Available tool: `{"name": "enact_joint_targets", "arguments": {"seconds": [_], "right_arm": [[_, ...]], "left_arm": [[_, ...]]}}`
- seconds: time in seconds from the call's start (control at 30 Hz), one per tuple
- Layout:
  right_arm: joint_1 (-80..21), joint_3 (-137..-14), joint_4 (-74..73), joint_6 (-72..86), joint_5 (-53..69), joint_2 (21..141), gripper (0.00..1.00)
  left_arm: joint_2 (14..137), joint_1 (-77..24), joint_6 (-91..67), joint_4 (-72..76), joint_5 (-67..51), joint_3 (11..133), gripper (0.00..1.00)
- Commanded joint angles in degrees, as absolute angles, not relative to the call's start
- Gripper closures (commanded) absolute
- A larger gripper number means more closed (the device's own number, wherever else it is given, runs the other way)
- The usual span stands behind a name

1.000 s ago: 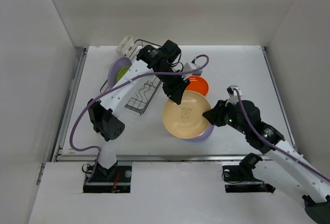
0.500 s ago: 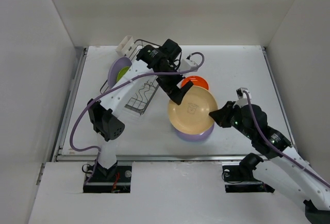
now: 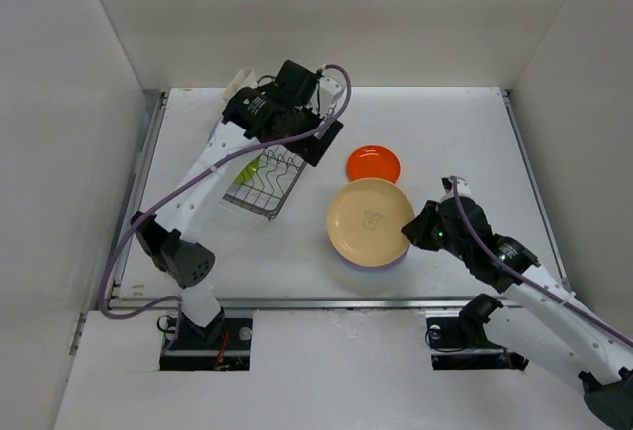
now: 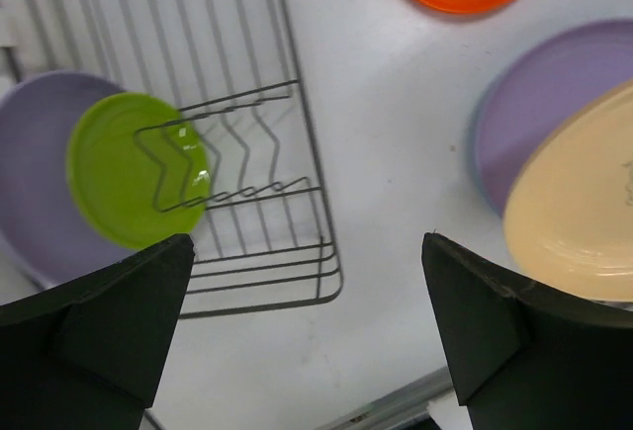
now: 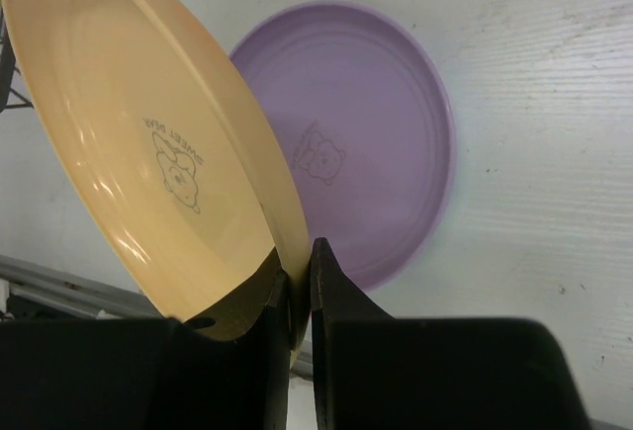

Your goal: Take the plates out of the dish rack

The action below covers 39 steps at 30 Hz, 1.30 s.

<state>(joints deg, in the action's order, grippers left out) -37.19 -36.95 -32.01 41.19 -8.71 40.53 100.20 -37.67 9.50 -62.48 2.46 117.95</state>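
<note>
Right claw [image 5: 297,274]: clamped tight on the rim of the cream-yellow plate [image 3: 368,220], one finger on either face, at the bottom centre of its wrist view. Holds that plate tilted over the lavender plate [image 5: 356,143], flat on the white tabletop [image 3: 465,133]. Seen from above, covers nearly all of the lavender one, leaving only a thin purple crescent along the lower edge. Cannot tell whether the two plates touch. Left claw [image 4: 307,242]: spread wide with nothing between the fingers, hanging over the right-hand edge of the dish rack [image 3: 265,185] in the upper left of the overhead view. Looks down through the gap onto rack wires and bare tabletop. Inside the rack, at the left of the left wrist view: lime-green plate [image 4: 134,168] standing on edge with a wavy wire divider crossing in front of it, overlapping a larger pale bluish-lavender plate [image 4: 30,173] right behind. Just above the cream-yellow plate in the overhead view, apart from the rack: orange plate [image 3: 374,163], flat on the tabletop. At the rack's upper left corner, partly hidden by the left arm: small white caddy [image 3: 241,81].
</note>
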Motion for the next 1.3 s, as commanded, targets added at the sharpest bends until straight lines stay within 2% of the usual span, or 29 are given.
{"name": "enact_joint_targets", "arguments": {"seconds": [0.0,0.17,0.37,0.5,0.57,0.63,0.67,0.87,1.27], "right_arm": [[-37.0,-37.1,-31.7,44.1,-12.2,41.6,1.00],[-37.0,-37.1,-31.7,46.5,-14.8,46.7,1.00],[-37.0,-37.8,-31.2,48.2,-16.1,51.6,1.00],[-37.0,-37.8,-31.2,49.7,-17.4,54.1,0.77],[-37.0,-37.8,-31.7,49.7,-17.4,54.8,0.44],[-37.0,-38.3,-31.7,49.7,-17.4,55.3,0.18],[-37.0,-38.3,-31.7,49.7,-17.4,56.0,0.15],[-37.0,-38.3,-30.9,49.7,-17.4,58.5,0.11],[-37.0,-40.8,-30.6,49.2,-18.5,59.5,0.11]], "left_arm": [[94.0,-37.9,7.6,-56.7,15.5,113.4,0.00],[90.0,-35.9,8.7,-55.5,24.3,108.0,0.00],[84.4,-31.2,9.8,-51.0,25.6,99.6,0.00],[83.1,-28.2,9.8,-51.0,25.0,98.3,0.00],[81.8,-27.6,9.8,-51.0,25.0,96.2,0.00],[80.4,-27.1,10.3,-49.8,25.0,94.3,0.00],[79.9,-27.1,10.8,-48.7,25.7,93.4,0.00],[78.0,-25.1,10.8,-48.2,25.0,89.7,0.00],[75.2,-22.9,10.8,-46.5,22.1,85.3,0.00]]}}
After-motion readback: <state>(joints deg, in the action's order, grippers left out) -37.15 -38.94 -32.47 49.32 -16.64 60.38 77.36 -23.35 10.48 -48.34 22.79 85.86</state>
